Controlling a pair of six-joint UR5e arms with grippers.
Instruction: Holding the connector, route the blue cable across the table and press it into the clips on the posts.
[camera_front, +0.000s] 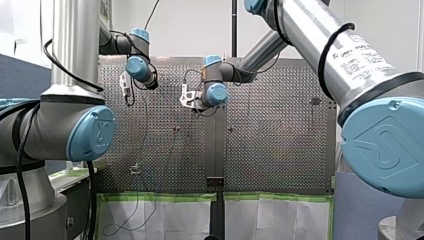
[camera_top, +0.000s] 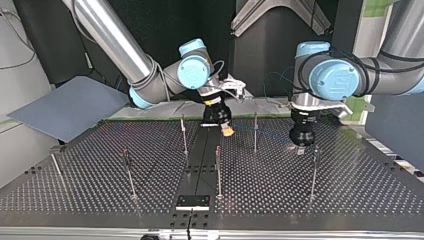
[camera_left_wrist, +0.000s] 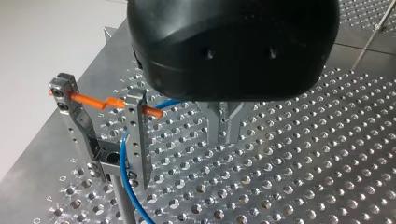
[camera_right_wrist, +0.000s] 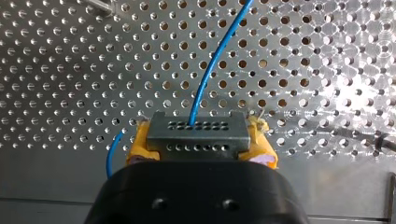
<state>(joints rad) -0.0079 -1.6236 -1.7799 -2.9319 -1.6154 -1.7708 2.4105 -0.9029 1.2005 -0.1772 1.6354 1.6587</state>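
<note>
Right hand (camera_right_wrist: 201, 140) clamps the connector (camera_right_wrist: 198, 133), blue cable (camera_right_wrist: 208, 72) running ahead.

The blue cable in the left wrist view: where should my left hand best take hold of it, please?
Probably the bare arc of the blue cable beside the clip, approached from the open table side, closing across the strand: the post blocks the other side.

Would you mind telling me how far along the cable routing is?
Early. Done: my right gripper grips the connector, blue cable trailing from it. In hand: the cable loops beside the clip with the orange pin. Left: the posts across the table look bare.
</note>
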